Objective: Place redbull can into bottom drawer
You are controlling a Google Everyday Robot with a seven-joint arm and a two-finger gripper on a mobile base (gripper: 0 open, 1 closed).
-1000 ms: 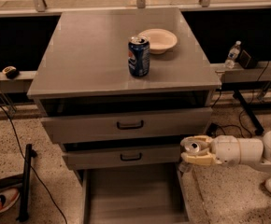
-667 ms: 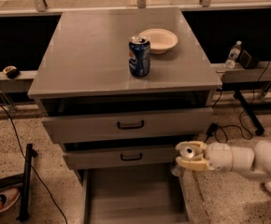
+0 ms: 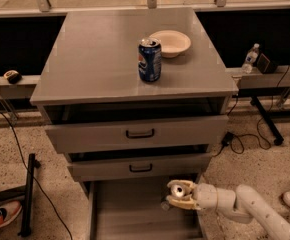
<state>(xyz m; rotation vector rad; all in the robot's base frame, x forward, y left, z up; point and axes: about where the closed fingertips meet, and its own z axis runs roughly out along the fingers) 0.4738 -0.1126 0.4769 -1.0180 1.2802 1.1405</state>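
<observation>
The bottom drawer (image 3: 130,211) is pulled out at the foot of the grey cabinet, and its flat floor shows. My gripper (image 3: 179,196) reaches in from the right on a white arm and hangs over the drawer's right side, just below the middle drawer's front. It is shut on the redbull can (image 3: 177,188), a slim silver can of which I see mainly the round top end with a reddish rim. The can is held above the drawer floor, tilted toward the camera.
A blue Pepsi can (image 3: 149,59) and a white bowl (image 3: 170,43) stand on the cabinet top. The two upper drawers (image 3: 140,133) with black handles stick out slightly. A water bottle (image 3: 250,58) and cables lie at the right, a shoe (image 3: 0,216) at the lower left.
My gripper with the can has moved left and down, from beside the cabinet's right edge to over the open bottom drawer.
</observation>
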